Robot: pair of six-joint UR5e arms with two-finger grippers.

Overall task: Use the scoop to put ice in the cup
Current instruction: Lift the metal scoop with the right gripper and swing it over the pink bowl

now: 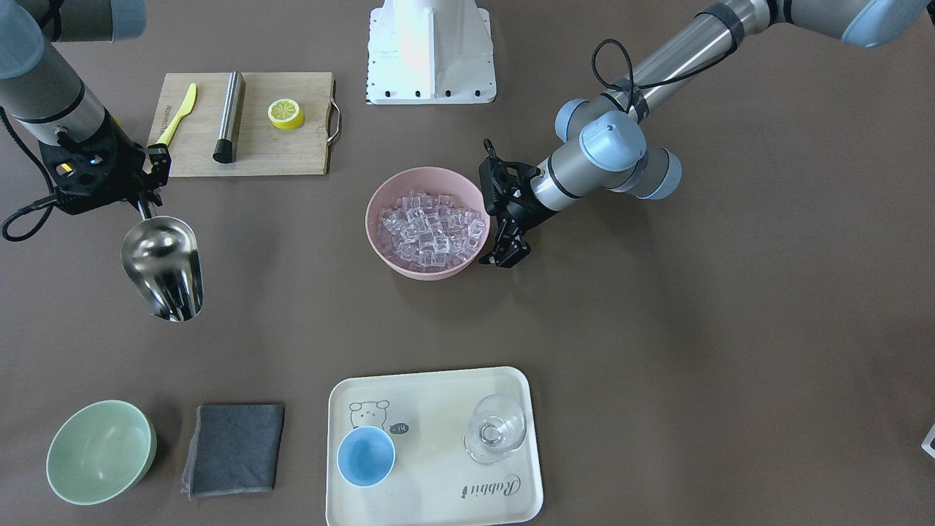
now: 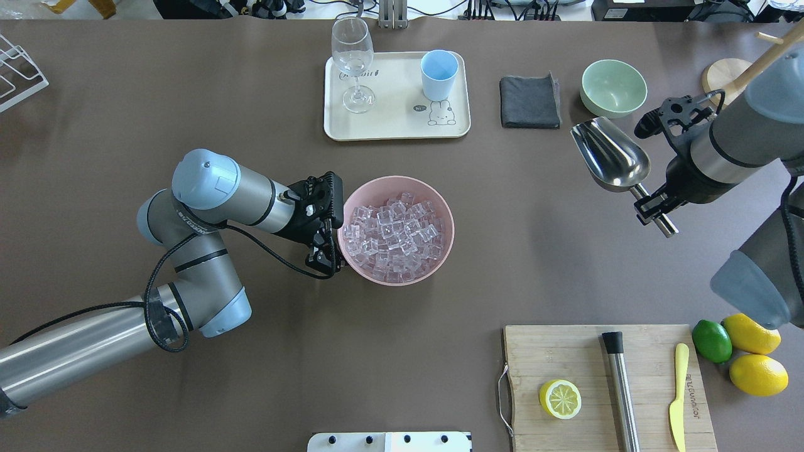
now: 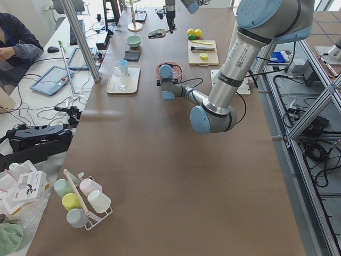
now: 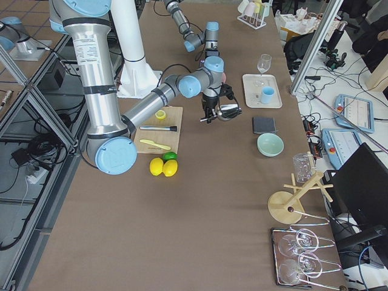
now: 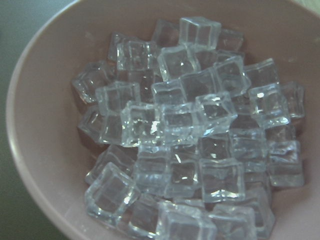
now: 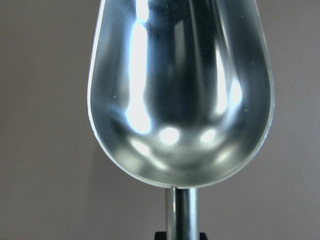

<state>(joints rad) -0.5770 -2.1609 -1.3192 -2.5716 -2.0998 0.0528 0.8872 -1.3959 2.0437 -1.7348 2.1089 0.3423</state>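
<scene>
Where the small clear ice cubes (image 1: 431, 230) lie heaped, we see a round pink bowl (image 1: 424, 179) near the middle of the brown table (image 1: 657, 329). Our left gripper (image 1: 504, 250) sits right at the bowl's rim, and we cannot tell how far its jaws are open. Our right gripper (image 1: 146, 199) is closed tight on the thin handle of the shiny steel scoop (image 1: 162, 267), which hangs above the table, well apart from the bowl. The small light-blue cup (image 1: 365, 455) stands upright on a cream tray (image 1: 438, 394), near a clear glass (image 1: 495, 429).
</scene>
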